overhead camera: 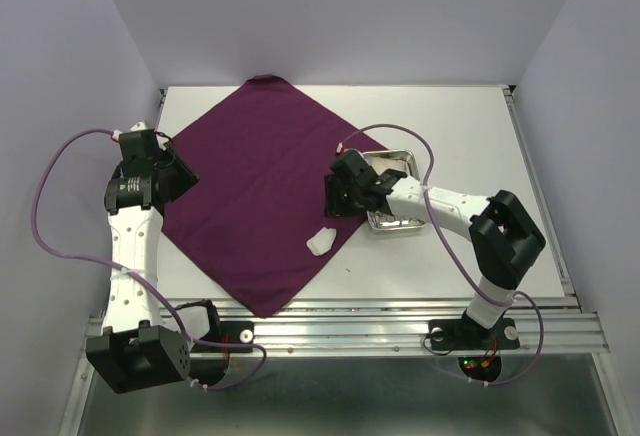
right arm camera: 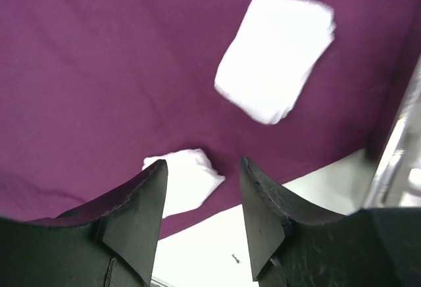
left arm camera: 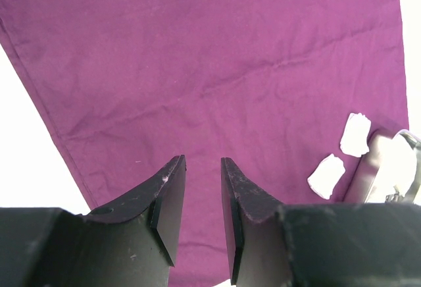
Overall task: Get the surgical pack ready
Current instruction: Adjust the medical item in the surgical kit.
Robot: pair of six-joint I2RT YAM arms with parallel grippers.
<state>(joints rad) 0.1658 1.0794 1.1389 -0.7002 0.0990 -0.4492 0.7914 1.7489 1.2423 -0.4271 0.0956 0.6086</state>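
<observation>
The dark purple cloth (overhead camera: 260, 176) lies flat and cornerwise on the white surface (overhead camera: 480, 136). The steel tray (overhead camera: 392, 224) sits at the cloth's right corner, partly hidden by the right arm. One gauze pad (overhead camera: 320, 242) rests at the cloth's near-right edge. A second gauze pad (right arm camera: 276, 53) lies fully on the cloth beyond it. The right fingers (right arm camera: 141, 208) are spread above these pads and pinch nothing. The left fingers (left arm camera: 168, 195) hang over the cloth's left side, parted with a narrow gap, and are also empty.
</observation>
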